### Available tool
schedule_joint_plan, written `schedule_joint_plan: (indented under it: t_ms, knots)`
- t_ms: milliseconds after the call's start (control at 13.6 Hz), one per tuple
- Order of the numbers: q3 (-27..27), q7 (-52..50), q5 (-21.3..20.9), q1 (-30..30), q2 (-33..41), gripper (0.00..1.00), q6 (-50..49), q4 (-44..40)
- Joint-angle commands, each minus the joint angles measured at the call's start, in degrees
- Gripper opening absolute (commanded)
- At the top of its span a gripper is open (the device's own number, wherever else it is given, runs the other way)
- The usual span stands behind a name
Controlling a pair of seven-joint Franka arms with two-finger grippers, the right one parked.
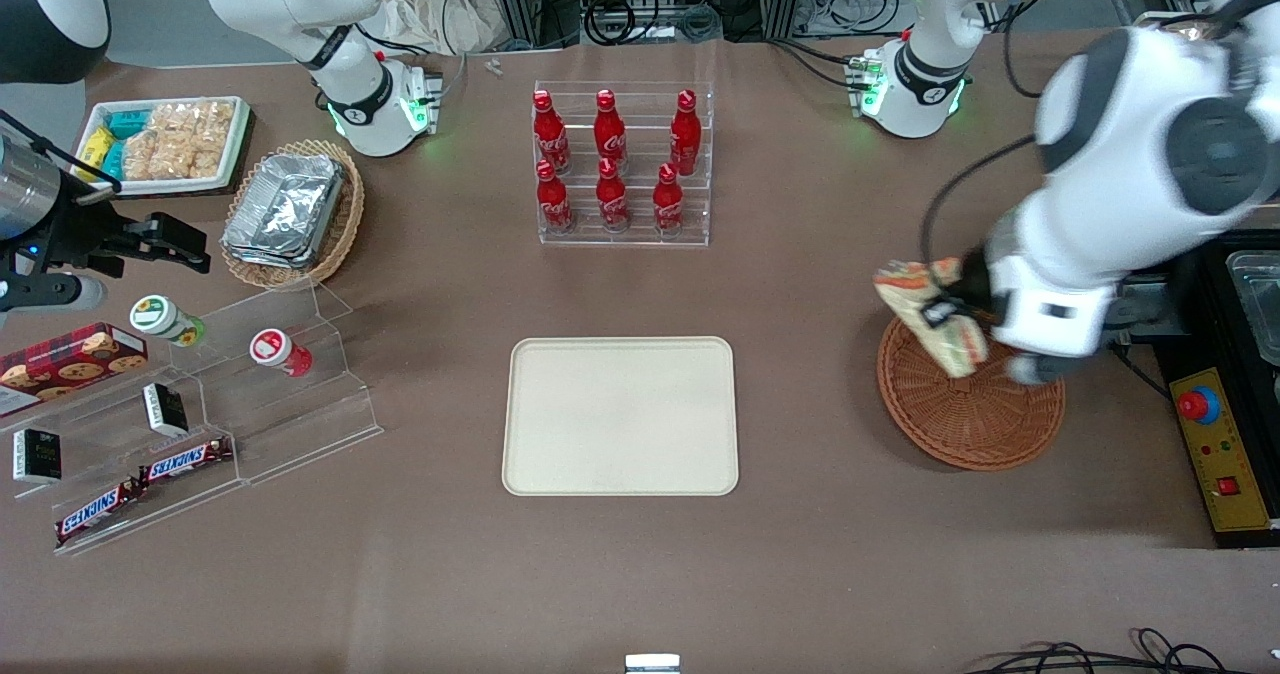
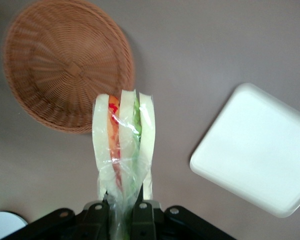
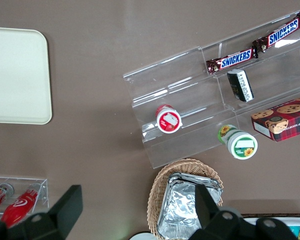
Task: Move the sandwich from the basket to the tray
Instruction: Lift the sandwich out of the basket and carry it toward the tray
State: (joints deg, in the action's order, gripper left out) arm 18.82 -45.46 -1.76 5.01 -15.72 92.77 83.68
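My left gripper (image 1: 950,316) hangs above the edge of the reddish-brown woven basket (image 1: 968,409), shut on the clear-wrapped sandwich (image 1: 925,312). The wrist view shows the sandwich (image 2: 123,145) lifted off the table, its white bread with orange and green layers sticking out from between the black fingers (image 2: 141,218), which pinch its wrapped end at the gripper (image 2: 121,215). The basket (image 2: 65,62) below it is empty. The cream tray (image 1: 620,416) lies flat and bare mid-table, toward the parked arm from the basket, and its corner (image 2: 255,150) shows in the wrist view.
A clear rack of red cola bottles (image 1: 620,164) stands farther from the front camera than the tray. A yellow control box (image 1: 1222,449) lies beside the basket at the working arm's end. Stepped acrylic shelves with snacks (image 1: 200,404) and a tan basket of foil containers (image 1: 290,212) sit toward the parked arm's end.
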Motion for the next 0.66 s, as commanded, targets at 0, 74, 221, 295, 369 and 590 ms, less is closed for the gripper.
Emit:
schedule_joint_plan:
  t_ms: [0,74,221,295,369,590]
  knots:
    - [2.4,5.1,-4.2,6.0,-6.0,0.0,1.1,-1.9]
    - [2.4,5.5,-3.7,7.8,-8.5,0.0,4.1,-2.1]
    - [2.5,5.4,-3.7,10.2,-12.9,0.0,11.4,-2.1]
    - [2.4,4.7,-4.4,11.9,-15.0,0.0,14.9,-2.3]
    - [2.3,4.7,-4.5,12.4,-17.5,0.0,18.0,-2.2]
    - [2.3,5.8,-4.7,12.8,-24.6,0.0,27.3,-2.5]
